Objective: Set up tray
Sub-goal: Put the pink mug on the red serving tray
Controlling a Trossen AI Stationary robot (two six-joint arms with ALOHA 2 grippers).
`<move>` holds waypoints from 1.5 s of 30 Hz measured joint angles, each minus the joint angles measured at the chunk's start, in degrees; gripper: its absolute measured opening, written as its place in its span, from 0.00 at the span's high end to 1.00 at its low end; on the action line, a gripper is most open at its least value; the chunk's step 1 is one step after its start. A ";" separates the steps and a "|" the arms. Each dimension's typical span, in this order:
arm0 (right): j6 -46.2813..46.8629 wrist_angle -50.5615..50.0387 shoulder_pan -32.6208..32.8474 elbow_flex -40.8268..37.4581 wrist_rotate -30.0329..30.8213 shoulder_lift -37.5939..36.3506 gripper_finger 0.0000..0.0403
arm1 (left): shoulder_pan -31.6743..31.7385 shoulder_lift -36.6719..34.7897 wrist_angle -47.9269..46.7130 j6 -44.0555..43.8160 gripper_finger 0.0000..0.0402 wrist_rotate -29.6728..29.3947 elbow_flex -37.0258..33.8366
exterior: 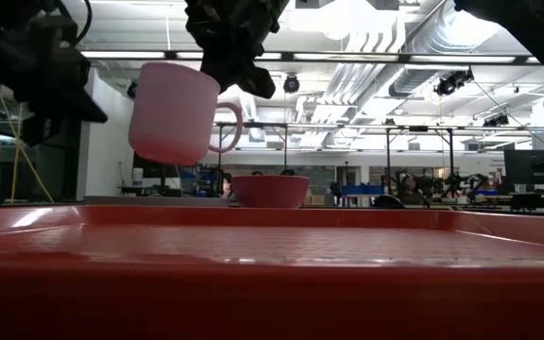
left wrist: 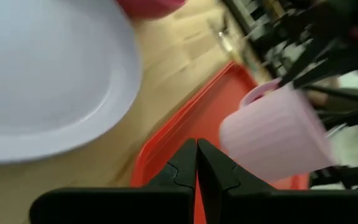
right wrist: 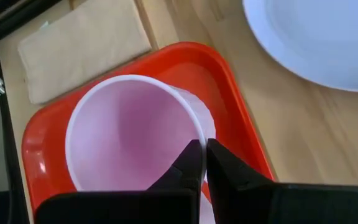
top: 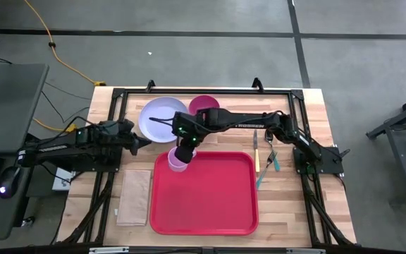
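Even overhead lighting; shadows soft. Ceiling lamps [exterior: 414, 55] glare in the low view. Near tray [exterior: 272, 283] rim out of focus. Left wrist view blurred; cup [left wrist: 275, 134] smeared.

White plate [top: 162, 118], magenta bowl [top: 204, 105] — napkin [top: 134, 197], cutlery [top: 266, 162]

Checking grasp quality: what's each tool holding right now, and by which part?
Right tool is shut on the pink cup, pinching its rim by the handle, above the red tray's corner. Left tool is shut and holds nothing.
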 joint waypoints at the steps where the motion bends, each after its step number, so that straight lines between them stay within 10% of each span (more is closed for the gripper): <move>1: -0.13 0.25 -0.09 0.00 0.08 0.00 1.00 | 0.00 0.00 1.31 -0.01 0.89 0.03 0.00; 27: -1.08 5.08 1.07 -0.89 3.34 3.94 1.00 | 0.00 0.00 10.84 -8.72 0.89 16.02 0.00; 45: 0.05 11.00 1.77 -7.06 -0.52 4.07 1.00 | 0.00 0.00 10.75 -9.65 0.89 16.35 0.00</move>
